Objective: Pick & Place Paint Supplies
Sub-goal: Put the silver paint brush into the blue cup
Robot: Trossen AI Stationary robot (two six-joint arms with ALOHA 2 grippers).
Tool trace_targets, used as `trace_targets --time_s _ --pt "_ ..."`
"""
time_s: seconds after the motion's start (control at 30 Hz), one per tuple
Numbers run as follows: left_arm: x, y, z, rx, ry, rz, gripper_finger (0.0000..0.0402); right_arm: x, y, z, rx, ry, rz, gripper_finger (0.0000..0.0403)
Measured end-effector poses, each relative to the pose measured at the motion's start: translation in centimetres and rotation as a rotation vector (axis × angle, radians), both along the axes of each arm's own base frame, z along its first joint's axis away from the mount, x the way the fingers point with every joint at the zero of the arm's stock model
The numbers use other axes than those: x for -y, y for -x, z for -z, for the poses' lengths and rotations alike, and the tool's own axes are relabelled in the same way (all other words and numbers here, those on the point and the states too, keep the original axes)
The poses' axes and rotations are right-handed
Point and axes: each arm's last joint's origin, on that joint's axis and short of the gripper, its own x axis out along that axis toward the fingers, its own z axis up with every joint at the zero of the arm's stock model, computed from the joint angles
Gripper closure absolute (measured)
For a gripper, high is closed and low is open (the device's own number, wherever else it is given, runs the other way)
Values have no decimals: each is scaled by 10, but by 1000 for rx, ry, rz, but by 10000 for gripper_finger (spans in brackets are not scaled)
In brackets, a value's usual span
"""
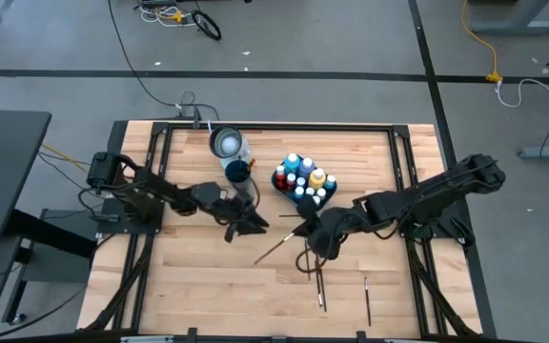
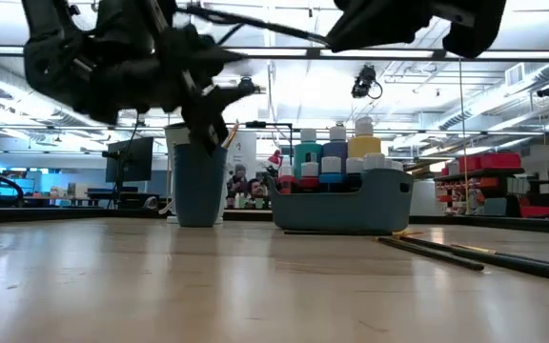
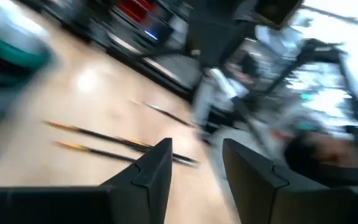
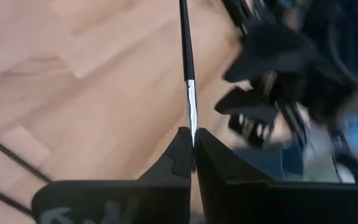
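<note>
My right gripper (image 4: 193,146) is shut on a thin dark-handled brush (image 1: 276,248) and holds it above the table's middle; in the low view the brush (image 2: 255,26) runs high over the table. My left gripper (image 3: 197,168) stands open with nothing between its fingers, just left of the right gripper (image 1: 305,232) and near the dark blue cup (image 1: 238,171). The teal tray (image 1: 324,197) holds several small paint bottles (image 1: 303,176) standing upright. Other brushes (image 1: 320,286) lie flat on the table. My right gripper pinches the brush between its two fingertips at the silver ferrule (image 4: 192,118), at one end of the brush. The dark handle (image 4: 184,37) sticks straight out ahead of the fingers. The brush is lifted clear of the table and lies nearly level.
A white round container (image 1: 227,143) stands behind the cup at the far side. Two brushes (image 1: 367,297) lie toward the near right, and more lie in the left wrist view (image 3: 123,143). Bare wood shows at the table's near left (image 1: 189,286).
</note>
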Motion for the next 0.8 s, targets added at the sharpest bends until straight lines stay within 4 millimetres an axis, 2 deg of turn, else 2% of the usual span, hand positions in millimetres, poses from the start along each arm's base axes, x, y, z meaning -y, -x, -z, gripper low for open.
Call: trace_targets --time_s 0.17,0.3,0.43,0.57,0.8 --pt "0 -9 -12 -10 120 152 246 -9 -17 13 0 45 -185 399" --pt "2 -16 -18 -36 141 191 246 -11 -35 22 4 217 -170 399" --pt "2 -20 -12 -127 141 174 246 -11 -52 27 -7 370 -190 398" --pt "2 -20 -7 -173 114 165 246 -11 -57 32 -25 409 -185 398" --pt "-1 -20 -3 -199 74 114 246 -12 -58 31 -11 402 -185 397"
